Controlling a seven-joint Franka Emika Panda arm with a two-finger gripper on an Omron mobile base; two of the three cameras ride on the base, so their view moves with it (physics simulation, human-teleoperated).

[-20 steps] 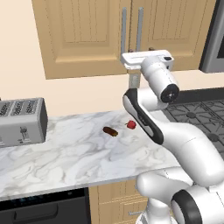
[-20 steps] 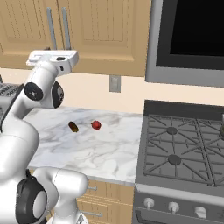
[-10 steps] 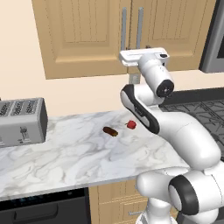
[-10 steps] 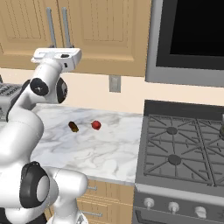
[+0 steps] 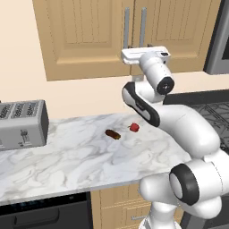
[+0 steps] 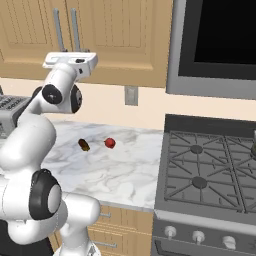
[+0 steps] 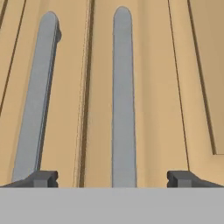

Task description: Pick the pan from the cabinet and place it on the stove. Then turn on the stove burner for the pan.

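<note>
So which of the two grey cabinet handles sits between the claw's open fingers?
The right-hand handle: it runs down between the claw tips. The left handle ends at the left tip.

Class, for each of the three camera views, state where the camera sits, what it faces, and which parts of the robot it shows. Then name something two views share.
Left base view: behind the arm to its left, facing the counter, toaster and cabinet; the arm rises at lower right.
Right base view: behind to the right, facing the stove and counter; the arm rises at lower left.
Hand view: on the hand, facing the closed cabinet doors' two grey handles; its open gripper shows as two fingers at the bottom.
Shared: both base views show the small red thing.
</note>
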